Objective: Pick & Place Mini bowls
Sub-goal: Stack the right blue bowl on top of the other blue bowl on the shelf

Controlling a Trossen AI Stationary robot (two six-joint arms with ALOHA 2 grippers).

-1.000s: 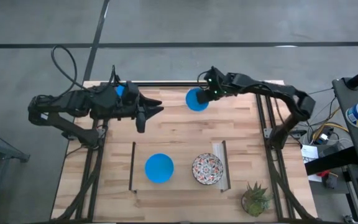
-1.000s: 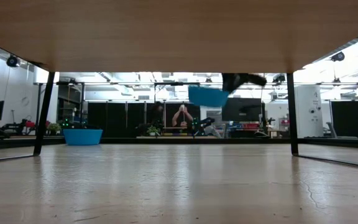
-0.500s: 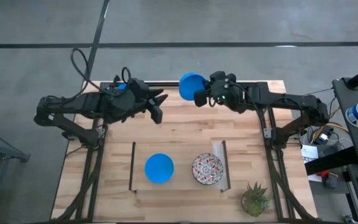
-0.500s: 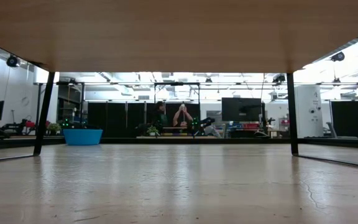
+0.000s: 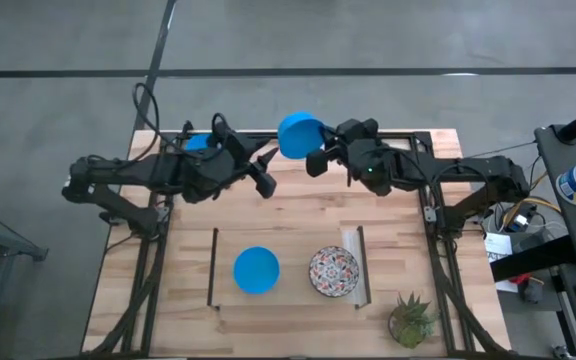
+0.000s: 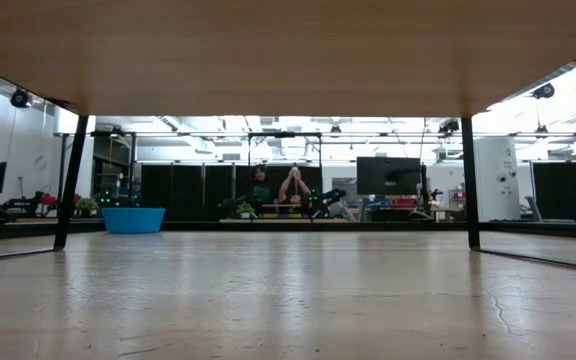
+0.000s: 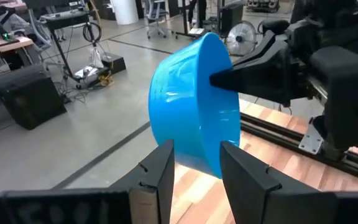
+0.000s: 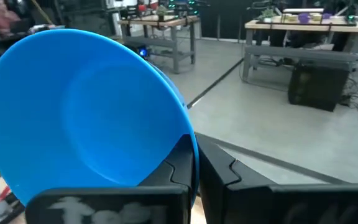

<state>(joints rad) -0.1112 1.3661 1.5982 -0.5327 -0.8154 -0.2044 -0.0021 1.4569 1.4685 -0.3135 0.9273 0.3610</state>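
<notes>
Handover at the desk's (image 5: pixel 298 215) far edge: right gripper (image 5: pixel 315 160) pinches the blue mini bowl's (image 5: pixel 296 135) rim, bowl tilted in midair. Left gripper (image 5: pixel 265 178), fingers parted, sits just beside it. Close your left fully on the rim before the right lets go.

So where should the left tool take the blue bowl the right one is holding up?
Take the blue bowl by its free rim, opposite the right tool, which pinches one edge. The bowl is tilted on its side in the air, so the open left tool should probably come in level and straddle the wall, one finger inside.
</notes>
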